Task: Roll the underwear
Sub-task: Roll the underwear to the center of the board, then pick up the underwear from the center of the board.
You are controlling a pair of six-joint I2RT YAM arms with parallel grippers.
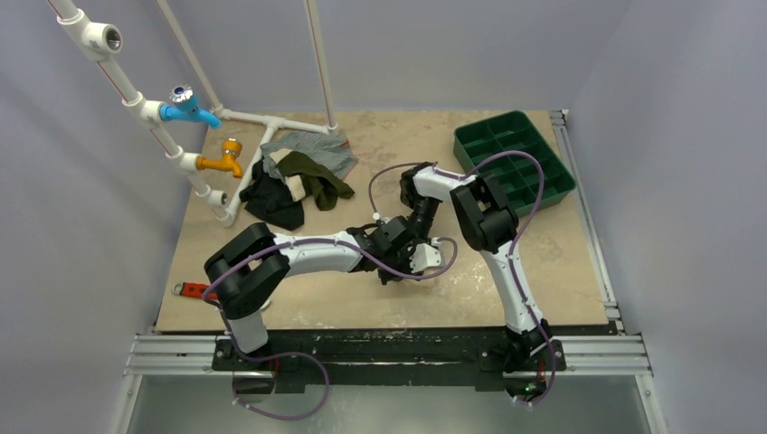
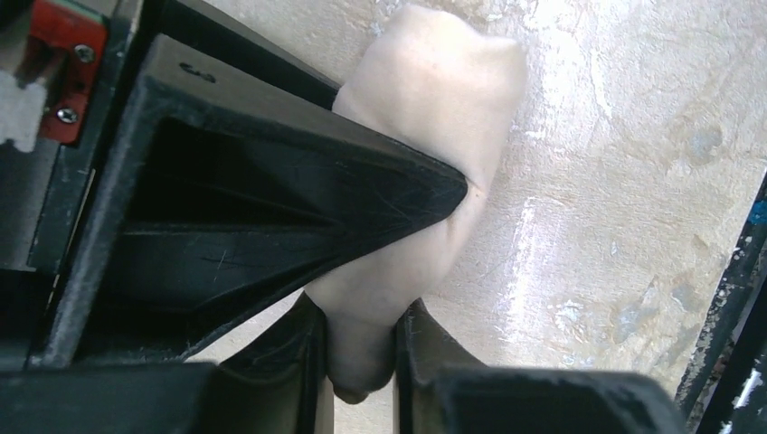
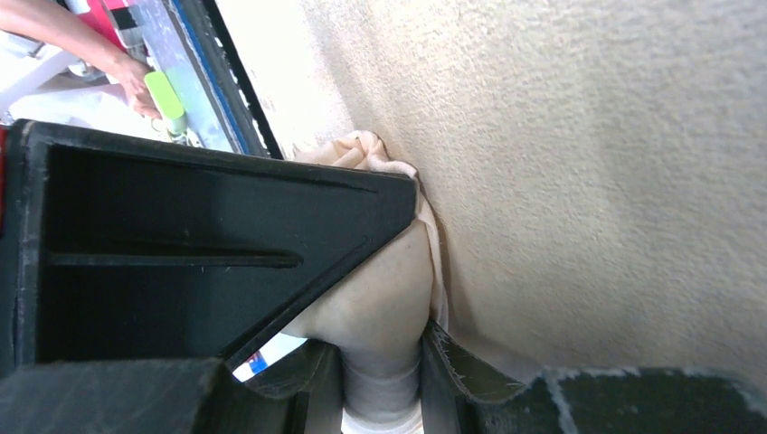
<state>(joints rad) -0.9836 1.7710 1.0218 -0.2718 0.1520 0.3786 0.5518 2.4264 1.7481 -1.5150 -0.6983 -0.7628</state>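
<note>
1. the underwear (image 2: 443, 99) sits bunched in a pale lump on the table (image 1: 543, 271), near-left of the green tray (image 1: 516, 158) and well apart from it.
2. left gripper (image 2: 434, 249) pinches it, jaws drawn close with cloth squeezed between them.
3. right gripper (image 3: 421, 258) grips it too, jaws narrow on the fabric.
4. a clothes pile (image 1: 298, 181) lies far left of the tray.

Pale peach underwear (image 2: 434, 99), dark green tray (image 1: 488, 127), mottled beige table (image 1: 561, 262), olive-green garment (image 1: 321, 181)
</note>
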